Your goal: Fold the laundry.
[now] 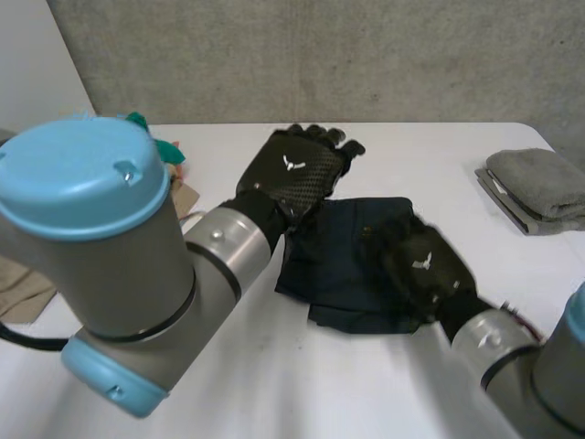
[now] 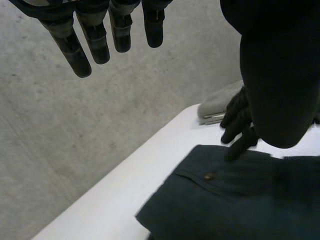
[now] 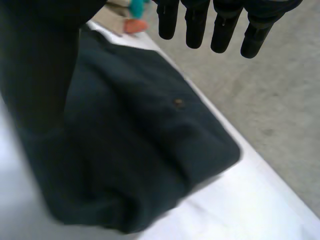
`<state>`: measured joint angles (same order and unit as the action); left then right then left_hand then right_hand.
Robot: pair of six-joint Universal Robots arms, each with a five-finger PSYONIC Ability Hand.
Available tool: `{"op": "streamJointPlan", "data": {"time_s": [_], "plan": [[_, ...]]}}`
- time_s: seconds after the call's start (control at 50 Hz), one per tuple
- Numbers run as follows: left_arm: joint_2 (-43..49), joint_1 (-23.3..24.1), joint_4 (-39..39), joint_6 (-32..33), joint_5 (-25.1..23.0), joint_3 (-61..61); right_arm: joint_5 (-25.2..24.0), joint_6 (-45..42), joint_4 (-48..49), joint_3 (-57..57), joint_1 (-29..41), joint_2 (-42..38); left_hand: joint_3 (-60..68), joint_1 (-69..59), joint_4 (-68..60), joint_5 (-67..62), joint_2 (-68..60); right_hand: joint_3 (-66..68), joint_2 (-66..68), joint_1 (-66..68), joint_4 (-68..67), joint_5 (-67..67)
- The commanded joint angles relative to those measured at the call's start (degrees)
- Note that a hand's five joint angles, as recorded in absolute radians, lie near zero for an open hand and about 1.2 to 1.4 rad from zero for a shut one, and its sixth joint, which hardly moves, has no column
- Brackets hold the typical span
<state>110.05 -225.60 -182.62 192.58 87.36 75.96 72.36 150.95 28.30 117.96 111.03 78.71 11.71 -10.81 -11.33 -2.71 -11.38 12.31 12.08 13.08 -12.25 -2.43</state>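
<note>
Nearest me, my two arms reach in over the white table (image 1: pixel 274 384). The right hand (image 1: pixel 425 265) sits over the near right part of a dark navy garment (image 1: pixel 343 265) that lies bunched in a rough square at the middle of the table. In its wrist view, its fingers (image 3: pixel 222 27) are straight and spread, holding nothing; I cannot tell whether the palm touches the cloth. A small button (image 3: pixel 177 102) shows on the garment under the hand.

Farther in, the left hand (image 1: pixel 292 174) is above the garment's far left corner. Its fingers (image 2: pixel 95 42) are also straight and grip nothing.

At the left edge lies a tan cloth (image 1: pixel 23 283), with teal and orange items (image 1: pixel 164 146) beyond it. At the far right is a folded grey towel (image 1: pixel 539 178).
</note>
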Motion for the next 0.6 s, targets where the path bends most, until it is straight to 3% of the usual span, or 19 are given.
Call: {"op": "streamJointPlan", "data": {"time_s": [0.02, 0.2, 0.34, 0.6], "plan": [[-0.1, -0.2, -0.1, -3.1, -0.7, 3.4, 0.2, -2.5, 6.6, 2.1, 2.0, -7.2, -0.6, -0.2, 0.3, 1.7, 0.3, -2.3, -2.1, -3.1, 2.3, 2.4], [0.8, -0.3, -1.1, -3.4, -0.7, 3.6, 0.6, -7.7, 13.4, 0.3, 2.1, -12.0, -0.6, -0.2, 0.3, 1.7, 0.3, 2.8, 3.0, 2.0, -2.9, -2.7], [0.9, -0.3, -2.0, -3.4, -0.6, 3.9, 1.1, -8.1, 14.1, -3.4, 2.0, -16.5, -0.5, -0.4, 0.1, 1.5, 0.2, 15.6, 15.8, 14.8, -15.6, -15.5], [0.9, -0.3, -2.0, -3.4, -0.5, 4.1, 3.8, -8.1, 14.0, -9.7, 2.0, -19.2, -0.6, -0.2, 0.3, 1.7, 0.3, 20.5, 20.7, 19.7, -20.5, -20.4]]}}
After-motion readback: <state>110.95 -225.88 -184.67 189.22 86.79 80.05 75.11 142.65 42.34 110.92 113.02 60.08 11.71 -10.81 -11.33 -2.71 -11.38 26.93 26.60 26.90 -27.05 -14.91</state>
